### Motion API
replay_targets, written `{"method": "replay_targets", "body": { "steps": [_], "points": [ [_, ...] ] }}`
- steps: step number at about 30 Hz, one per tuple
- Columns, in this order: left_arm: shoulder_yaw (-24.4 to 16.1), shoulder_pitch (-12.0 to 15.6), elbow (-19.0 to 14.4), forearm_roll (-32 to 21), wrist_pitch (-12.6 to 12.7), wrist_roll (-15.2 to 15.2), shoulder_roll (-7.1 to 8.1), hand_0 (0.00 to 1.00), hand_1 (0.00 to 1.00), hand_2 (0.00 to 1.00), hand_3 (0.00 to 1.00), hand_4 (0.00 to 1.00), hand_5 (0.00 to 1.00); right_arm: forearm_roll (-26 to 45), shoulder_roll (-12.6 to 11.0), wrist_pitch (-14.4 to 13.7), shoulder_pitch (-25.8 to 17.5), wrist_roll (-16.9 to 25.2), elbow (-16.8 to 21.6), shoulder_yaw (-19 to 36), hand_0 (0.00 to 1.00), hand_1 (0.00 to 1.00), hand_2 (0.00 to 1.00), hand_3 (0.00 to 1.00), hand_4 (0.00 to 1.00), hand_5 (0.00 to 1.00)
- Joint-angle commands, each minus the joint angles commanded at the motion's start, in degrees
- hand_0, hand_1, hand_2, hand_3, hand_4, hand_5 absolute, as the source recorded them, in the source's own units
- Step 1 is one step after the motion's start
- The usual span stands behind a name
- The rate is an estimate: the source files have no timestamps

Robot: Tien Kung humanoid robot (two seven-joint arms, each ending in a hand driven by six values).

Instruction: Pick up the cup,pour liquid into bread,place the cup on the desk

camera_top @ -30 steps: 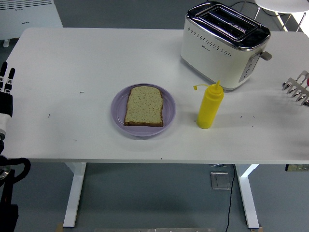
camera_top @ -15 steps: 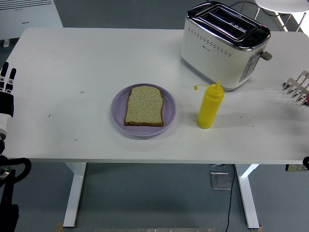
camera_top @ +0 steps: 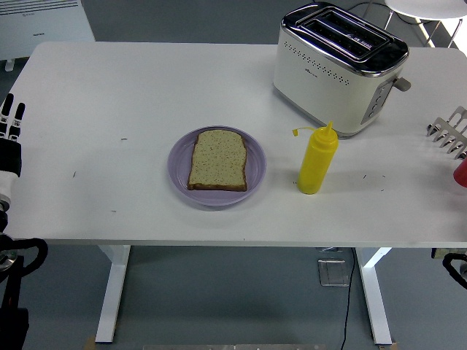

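Note:
A yellow squeeze bottle (camera_top: 317,162) with a pointed nozzle stands upright on the white table (camera_top: 131,87), just right of a purple plate (camera_top: 179,169). On the plate lies one slice of bread (camera_top: 218,160). A red cup is partly in view. A metal rack (camera_top: 446,133) shows at the right edge, its silver prongs spread, well to the right of the bottle. At the left edge rests my left hand (camera_top: 10,118), fingers straight and empty, far from the plate.
A white and chrome toaster (camera_top: 338,67) stands at the back right, close behind the bottle. A red cup (camera_top: 461,172) shows at the right edge below the metal rack. A white heater (camera_top: 44,25) stands beyond the table.
The red cup has come further into view at the right edge. The bottle, plate and left hand have not moved.

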Motion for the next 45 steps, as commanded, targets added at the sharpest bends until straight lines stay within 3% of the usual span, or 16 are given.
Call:
{"method": "replay_targets", "body": {
  "steps": [17,18,23,24,29,30,35,36,45],
  "points": [
    [-0.01,0.02,0.02,-0.01,0.03,-0.05,-0.03,0.806,0.788,0.837,0.82,0.487,0.998,2.45,1.28,-0.75,-0.17,0.0,-3.55,-1.2,0.413,0.432,0.477,0.542,0.349,0.085],
    [0.01,0.03,0.02,-0.01,0.03,-0.05,-0.03,0.805,0.788,0.837,0.819,0.486,0.998,2.37,1.33,-0.74,-0.28,0.0,-3.49,-1.24,0.5,0.463,0.517,0.575,0.533,0.125],
    [0.13,0.13,0.05,-0.02,0.04,-0.06,-0.09,0.805,0.788,0.837,0.819,0.486,0.998,1.07,1.83,-0.8,-1.09,0.0,-3.08,-1.15,0.5,0.463,0.517,0.575,0.533,0.125],
    [0.15,0.15,0.05,-0.02,0.04,-0.06,-0.1,0.806,0.788,0.836,0.819,0.486,0.998,0.67,1.9,-0.76,-1.22,0.0,-3.06,-1.14,0.657,0.579,0.59,0.702,0.648,0.155],
    [0.24,0.22,0.08,-0.02,0.0,-0.08,-0.1,0.806,0.788,0.836,0.819,0.486,0.998,-3.7,2.06,-1.03,-1.94,0.0,-3.22,-0.49,0.657,0.579,0.59,0.702,0.648,0.155],
    [0.25,0.23,0.08,-0.02,0.0,-0.09,-0.1,0.806,0.788,0.836,0.818,0.486,0.998,-4.28,2.05,-1.01,-2.0,0.0,-3.26,-0.41,0.824,0.72,0.786,0.878,0.752,0.206],
    [0.34,0.28,0.06,-0.03,0.0,-0.09,-0.07,0.806,0.788,0.836,0.818,0.486,0.998,-6.38,2.01,-0.19,-2.54,-0.83,-3.77,0.24,0.824,0.72,0.786,0.878,0.752,0.206],
    [0.36,0.28,0.04,-0.02,-0.01,-0.1,-0.06,0.805,0.788,0.836,0.817,0.486,0.998,-6.54,2.04,-0.03,-2.65,-1.14,-3.8,0.43,0.88,0.768,0.862,0.931,0.791,0.242],
    [0.21,0.26,0.01,0.0,-0.01,-0.12,-0.04,0.805,0.788,0.835,0.817,0.486,0.998,-6.86,2.15,0.53,-2.93,-1.69,-3.69,1.53,0.894,0.785,0.895,0.947,0.81,0.244]
  ]
}}
